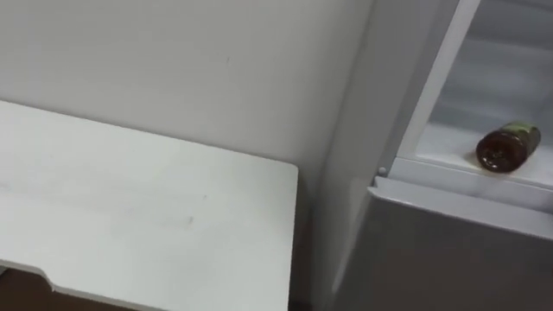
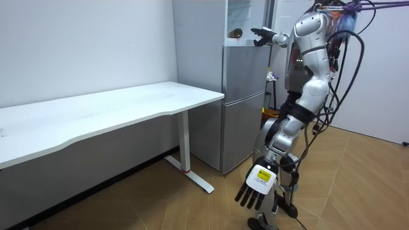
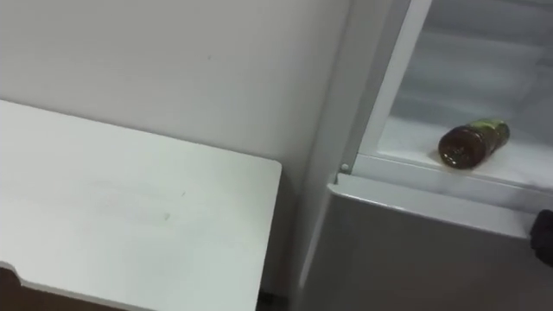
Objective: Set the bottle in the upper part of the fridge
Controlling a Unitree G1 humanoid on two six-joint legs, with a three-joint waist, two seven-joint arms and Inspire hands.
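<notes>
We see the brown bottle with a green label [image 1: 508,147] lying on its side on the white shelf [image 1: 445,142] in the upper compartment of the tall grey fridge [image 2: 243,96]. The robot stands before the fridge on the wooden floor [image 2: 192,211]. Its right hand [image 2: 263,36] is raised nearby, loosely spread and holding nothing. Its left hand [image 2: 254,190] hangs low, fingers straight. The long white desk [image 1: 130,216] stands beside the fridge against the pale wall [image 1: 173,60].

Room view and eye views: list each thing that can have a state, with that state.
Upper fridge: open.
Lower door: shut.
Bottle: lying on its side inside the upper fridge, unheld.
Right hand: raised near the upper fridge, fingers open, empty.
Left hand: hanging low, fingers open, empty.
</notes>
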